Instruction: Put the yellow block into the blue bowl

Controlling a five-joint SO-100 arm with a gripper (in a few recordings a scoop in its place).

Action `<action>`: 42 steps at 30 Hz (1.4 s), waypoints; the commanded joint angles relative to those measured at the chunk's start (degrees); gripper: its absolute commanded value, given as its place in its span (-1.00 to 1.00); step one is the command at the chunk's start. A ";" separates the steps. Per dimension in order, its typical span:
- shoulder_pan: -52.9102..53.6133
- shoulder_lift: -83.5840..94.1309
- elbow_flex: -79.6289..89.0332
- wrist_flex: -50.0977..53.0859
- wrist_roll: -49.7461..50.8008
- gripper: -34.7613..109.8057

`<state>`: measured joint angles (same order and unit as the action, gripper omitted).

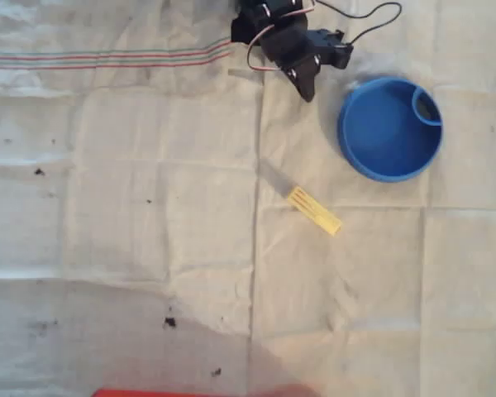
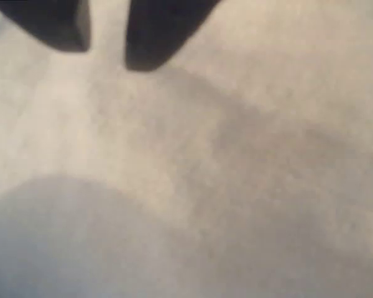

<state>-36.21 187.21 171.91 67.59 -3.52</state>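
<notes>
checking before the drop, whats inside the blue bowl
The blue bowl holds no objects in its main well; a small round compartment at its rim looks dark, contents unclear. The yellow block lies outside on the cloth.

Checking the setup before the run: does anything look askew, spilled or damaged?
Nothing looks damaged. The yellow block lies diagonally on the creased cloth, apart from the upright blue bowl. Small dark specks dot the cloth.
</notes>
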 commanded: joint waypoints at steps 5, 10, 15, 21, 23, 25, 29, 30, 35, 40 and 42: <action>0.70 7.38 3.34 -1.49 -0.09 -0.51; 0.18 6.50 -6.94 -0.97 0.00 -0.51; 0.09 -2.20 -15.56 -1.32 -0.09 -0.51; 0.18 -28.04 -32.08 -1.58 0.44 -0.51; 0.35 -37.09 -39.81 -1.58 0.53 -0.51; 0.53 -45.88 -48.16 -1.23 0.53 -0.51; 0.79 -61.79 -65.74 -0.62 0.44 -0.52; 0.88 -65.21 -69.79 -0.26 0.35 -0.52; 0.88 -80.95 -87.80 4.75 0.62 -0.52; 0.88 -94.92 -101.60 11.07 0.70 -0.52; 0.88 -100.20 -106.70 13.27 0.70 -0.52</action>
<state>-35.68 93.34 78.49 77.96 -3.52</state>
